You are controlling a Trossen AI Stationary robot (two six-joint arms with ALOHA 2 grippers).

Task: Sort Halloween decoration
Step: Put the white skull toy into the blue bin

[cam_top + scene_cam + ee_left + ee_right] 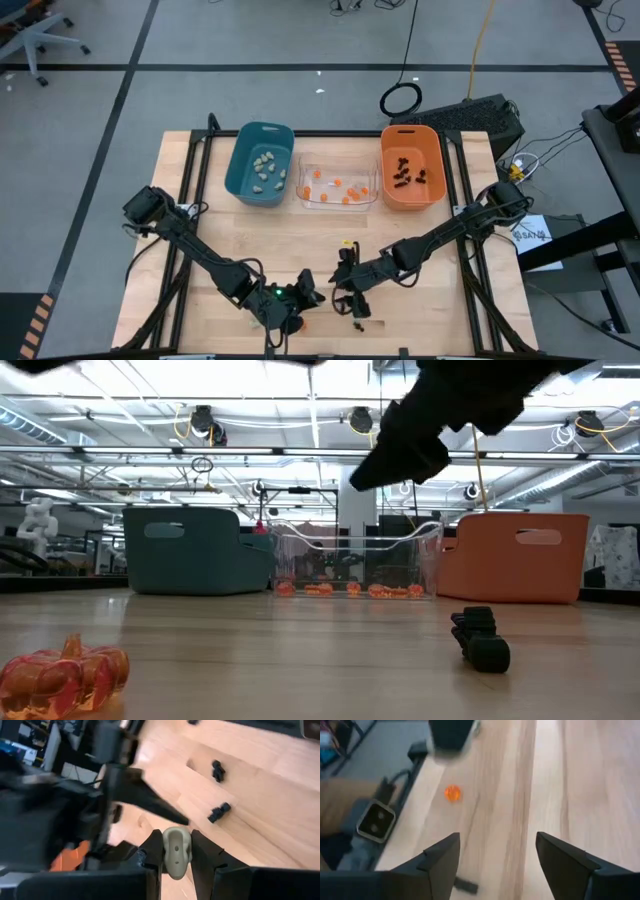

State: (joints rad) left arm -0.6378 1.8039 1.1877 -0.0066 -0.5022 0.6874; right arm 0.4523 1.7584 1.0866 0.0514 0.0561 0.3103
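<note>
With our left hand (176, 851) pinching a beige lump (176, 851) low-centre and our right hand (495, 852) spread empty over the counter (430, 300), they apparently crowd together, so lifting could clip arms.

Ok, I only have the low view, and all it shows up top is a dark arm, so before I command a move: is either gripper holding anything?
Observer: Yes. The left gripper is shut on a pale lump, as its wrist view shows.
Operator: And the right one?
Observer: The right gripper is open and empty, above the table.
Operator: Which bin takes the pale ones?
Observer: The teal bin. The high view shows other pale lumps lying in it.
</note>
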